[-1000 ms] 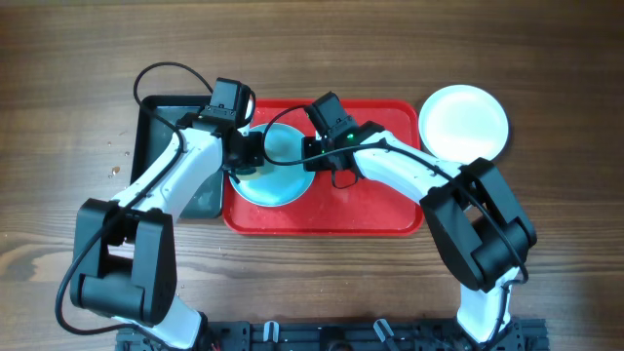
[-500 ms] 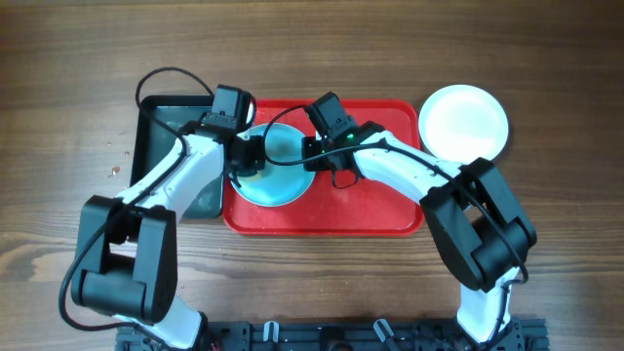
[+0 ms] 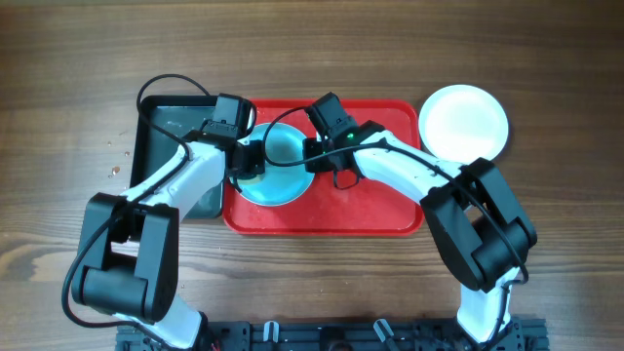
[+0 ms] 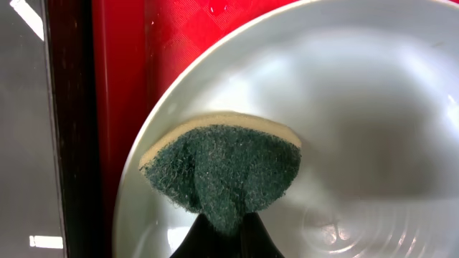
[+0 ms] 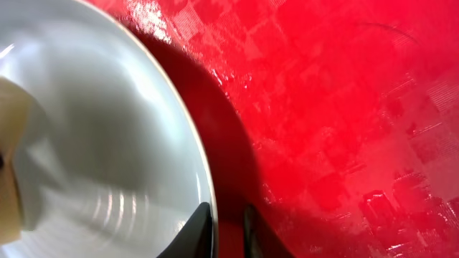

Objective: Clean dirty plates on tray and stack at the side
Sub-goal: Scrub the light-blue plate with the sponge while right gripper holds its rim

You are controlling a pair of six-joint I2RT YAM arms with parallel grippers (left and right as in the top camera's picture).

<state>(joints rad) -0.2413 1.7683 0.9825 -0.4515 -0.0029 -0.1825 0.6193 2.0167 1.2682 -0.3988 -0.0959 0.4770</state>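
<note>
Brown wood-grain desk (image 3: 58,78) carried a red tray (image 3: 370,210) at its middle, with a narrower black tray (image 3: 161,117) touching the red one's left edge. A turquoise plate (image 3: 283,180) sat in the left part of the red tray. A white plate (image 3: 464,122) lay on the bare desk just beyond the tray's upper right corner, well apart from the turquoise one.

From the left, the left fingers (image 4: 219,240) were pinched narrow on a sponge (image 4: 222,168), its dark green scouring face toward the wrist camera and its yellow foam side against the plate. The sponge rested on the plate's inner surface, near the rim closest to the black tray.

Reaching in from the other side, the right fingers (image 3: 308,154) stood close together with the turquoise plate's rim between them, one tip over the plate and one over the wet, glossy tray floor.
</note>
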